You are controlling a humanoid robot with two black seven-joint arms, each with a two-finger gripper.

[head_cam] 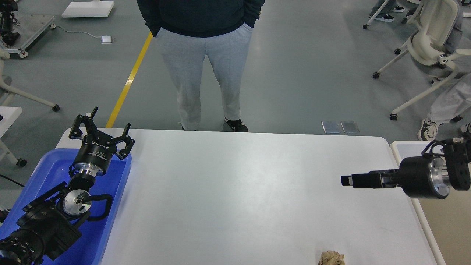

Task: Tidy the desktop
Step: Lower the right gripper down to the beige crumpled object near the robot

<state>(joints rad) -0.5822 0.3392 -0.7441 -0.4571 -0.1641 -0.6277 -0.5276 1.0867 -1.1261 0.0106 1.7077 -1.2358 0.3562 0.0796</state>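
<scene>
The white desktop (pixel 235 191) fills the middle of the head view. A crumpled beige paper wad (pixel 332 257) lies at its near edge, right of centre. My left gripper (pixel 104 129) is open and empty, hovering over the far end of the blue tray (pixel 49 173). My right gripper (pixel 346 180) reaches in from the right, high over the desktop's right side and well behind the wad. It is seen side-on as one dark bar, so I cannot tell its two fingers apart. Nothing shows in it.
A beige-white bin (pixel 441 228) stands off the desktop's right edge, under my right arm. A person in grey trousers (pixel 202 73) stands at the far edge. Office chairs (pixel 427 44) stand at the back right.
</scene>
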